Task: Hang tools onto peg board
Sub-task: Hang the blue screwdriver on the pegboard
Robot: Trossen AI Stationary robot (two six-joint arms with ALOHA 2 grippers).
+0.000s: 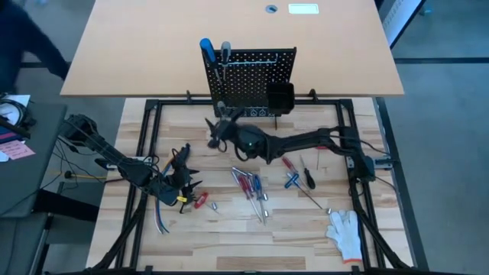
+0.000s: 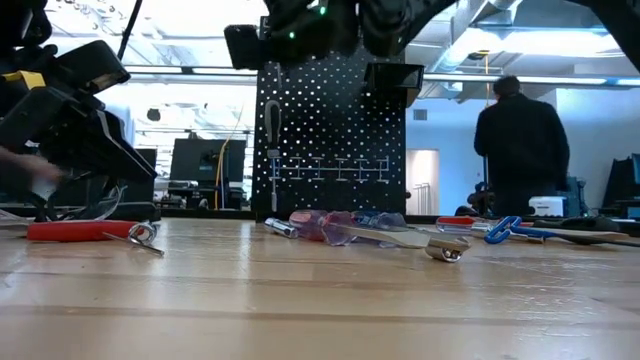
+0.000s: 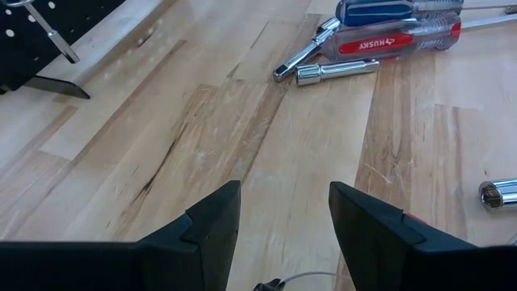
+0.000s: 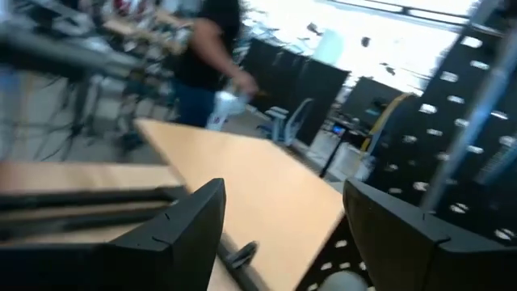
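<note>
My right gripper [image 1: 217, 131] sits beside the peg board [image 1: 248, 80], fingers wide and empty. My left gripper [image 1: 180, 177] waits over the bench [image 1: 229, 229], fingers apart, near loose tools [image 1: 250, 186].

peg board [image 1: 248, 80] upright behind tools [image 1: 250, 186], glove [image 1: 346, 232] at right front corner

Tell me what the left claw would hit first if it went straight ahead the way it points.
Probably the small chrome socket bit, with the red-and-clear screwdriver right behind it. The open left claw has bare tabletop ahead until then; depth is uncertain.
</note>
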